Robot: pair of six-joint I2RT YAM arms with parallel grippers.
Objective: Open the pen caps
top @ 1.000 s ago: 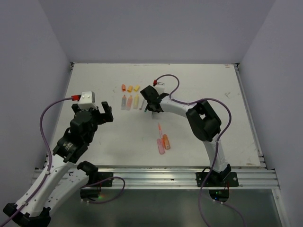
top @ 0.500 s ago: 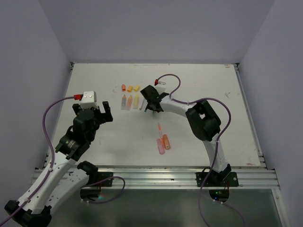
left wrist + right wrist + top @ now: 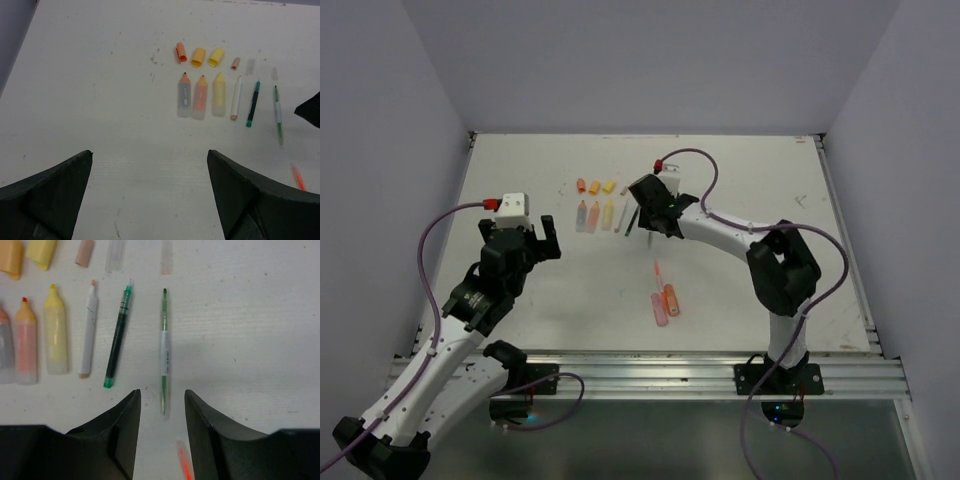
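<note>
- A moment ago the right tool (image 3: pixel 162 396) was shut, low over the pens (image 3: pixel 200 99). Now its fingers are spread apart and hold nothing.
- The right arm (image 3: pixel 785 265) has swung its elbow out to the right.
- The thin green pen (image 3: pixel 163 352) lies flat on the surface (image 3: pixel 100 125). Its near end sits below the right tool's raised fingers.
- The left tool (image 3: pixel 150 155) is wide open and empty, as before, well apart from the pens.
- Six pens lie side by side in a row: three fat ones, then a white one, a dark green one and the thin green one.
- The caps (image 3: pixel 198 57) are off. They lie in their own row just past the pen tips: three fat ones, a small tan one and two clear ones.
- Three more pens (image 3: pixel 665 300) lie nearer the arms.
</note>
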